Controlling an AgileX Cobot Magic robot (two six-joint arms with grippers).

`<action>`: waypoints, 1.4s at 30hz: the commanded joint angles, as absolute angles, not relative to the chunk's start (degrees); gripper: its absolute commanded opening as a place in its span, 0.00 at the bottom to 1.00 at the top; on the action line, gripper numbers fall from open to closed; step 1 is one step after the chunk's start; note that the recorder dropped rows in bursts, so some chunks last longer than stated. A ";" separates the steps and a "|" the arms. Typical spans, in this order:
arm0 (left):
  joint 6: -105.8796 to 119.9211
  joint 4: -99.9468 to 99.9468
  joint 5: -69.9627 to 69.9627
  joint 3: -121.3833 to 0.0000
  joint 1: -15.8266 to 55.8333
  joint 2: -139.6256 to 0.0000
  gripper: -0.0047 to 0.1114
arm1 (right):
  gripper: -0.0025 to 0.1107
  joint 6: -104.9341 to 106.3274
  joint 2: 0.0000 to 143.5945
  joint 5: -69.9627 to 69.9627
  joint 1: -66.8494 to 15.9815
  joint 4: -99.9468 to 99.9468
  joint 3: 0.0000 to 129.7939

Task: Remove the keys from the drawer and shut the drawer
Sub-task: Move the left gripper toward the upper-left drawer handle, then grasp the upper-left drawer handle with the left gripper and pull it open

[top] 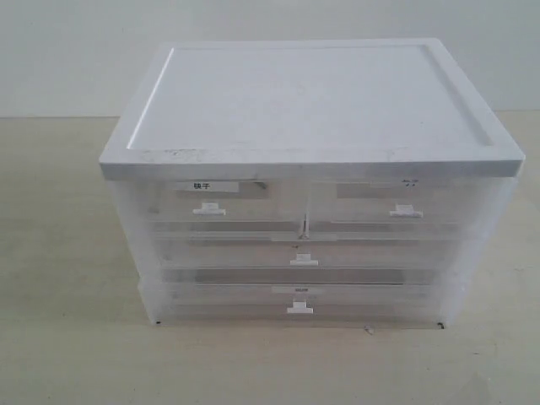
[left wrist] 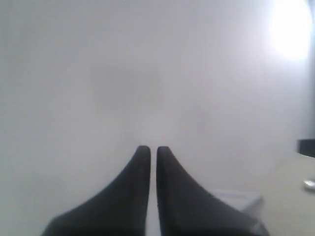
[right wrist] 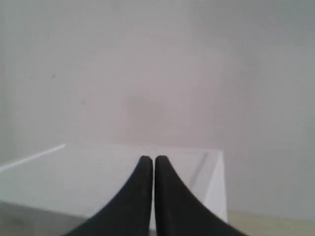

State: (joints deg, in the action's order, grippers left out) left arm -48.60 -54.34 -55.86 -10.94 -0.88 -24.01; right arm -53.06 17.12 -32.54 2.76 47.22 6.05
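Note:
A translucent plastic cabinet with a white top (top: 312,97) stands on the table in the exterior view. The drawer (top: 211,202) is the upper left half-width one, with a white label bearing black characters (top: 201,184) and a small white tab handle (top: 208,209); it sits pushed in. The keys are hidden. Neither arm shows in the exterior view. My left gripper (left wrist: 153,149) is shut, empty, facing a pale wall. My right gripper (right wrist: 153,159) is shut and empty, with the cabinet's white top (right wrist: 74,172) beyond its fingertips.
Beside the labelled drawer sits another half-width drawer (top: 405,202) with a fainter label. Two full-width drawers (top: 304,257) lie below it, each with a tab handle. Beige table (top: 59,321) surrounds the cabinet. A dark object (left wrist: 306,146) shows at the left wrist view's edge.

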 commanded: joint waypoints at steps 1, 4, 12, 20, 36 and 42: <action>-42.79 -65.58 -67.74 -11.96 -1.04 -39.60 0.08 | 0.02 -57.11 30.17 -43.10 2.89 58.90 7.11; -34.68 -68.39 -69.96 -11.96 -0.78 -50.23 0.08 | 0.02 -53.37 38.10 -48.62 2.89 60.68 7.11; -0.38 -60.94 -69.96 -12.36 11.27 -76.51 0.08 | 0.02 -44.56 53.99 -57.43 2.89 64.57 7.11; 20.34 -46.13 -69.96 -14.44 20.22 -88.22 0.30 | 0.02 -41.43 59.48 -58.01 2.89 63.52 7.11; 43.46 -33.86 -66.50 -18.91 26.08 -88.96 0.38 | 0.02 -41.43 59.47 -58.01 2.89 63.42 7.11; 44.06 -33.42 -57.72 -20.09 26.08 -89.08 0.38 | 0.02 -41.43 59.47 -58.01 2.89 63.42 7.11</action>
